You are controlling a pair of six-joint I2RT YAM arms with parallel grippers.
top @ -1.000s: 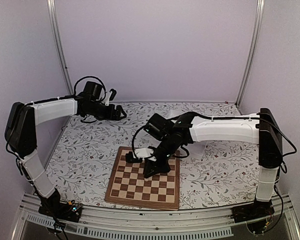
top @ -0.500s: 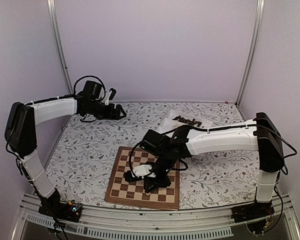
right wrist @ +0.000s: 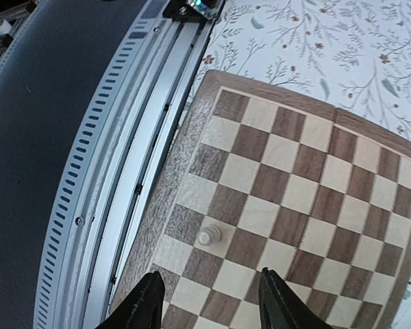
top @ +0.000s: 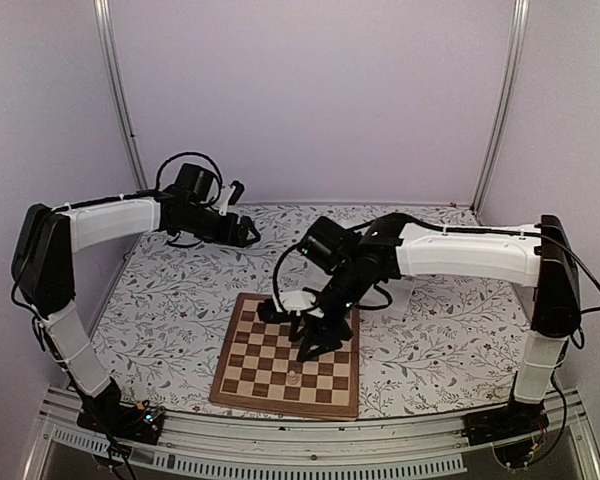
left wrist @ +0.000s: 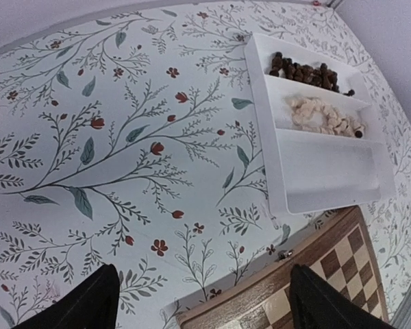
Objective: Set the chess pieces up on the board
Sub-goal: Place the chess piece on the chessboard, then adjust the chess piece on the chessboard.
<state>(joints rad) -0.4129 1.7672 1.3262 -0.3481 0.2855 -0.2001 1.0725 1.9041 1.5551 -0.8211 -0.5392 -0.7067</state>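
One pale piece (right wrist: 208, 236) stands by the board (right wrist: 308, 171)'s near edge, clear of my right gripper (right wrist: 212, 308), half-parted and empty; left gripper (left wrist: 205, 312) wide, empty farther back; placement looks done, next fetch another from the tray (left wrist: 329, 164) beyond the board.

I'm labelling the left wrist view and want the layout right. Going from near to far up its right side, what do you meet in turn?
board → empty end of the white tray → cream chess pieces → dark chess pieces
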